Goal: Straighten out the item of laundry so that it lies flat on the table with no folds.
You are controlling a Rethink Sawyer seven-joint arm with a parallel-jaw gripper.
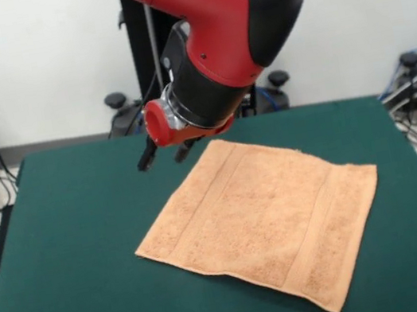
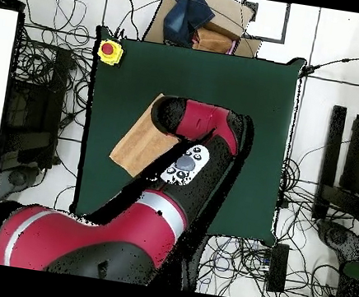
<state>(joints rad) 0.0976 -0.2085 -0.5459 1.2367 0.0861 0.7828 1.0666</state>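
Lab: floor cables [image 2: 52, 78], robot arm [image 1: 226, 24]

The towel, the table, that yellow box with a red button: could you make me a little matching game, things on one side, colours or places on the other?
Things:
1. towel
2. table
3. gripper
4. yellow box

Descriptions:
A. dark green
B. at a table corner, red button on top
C. peach-orange, spread out
D. hanging above the table beside the towel's far corner

Pairs: 1-C, 2-A, 3-D, 4-B
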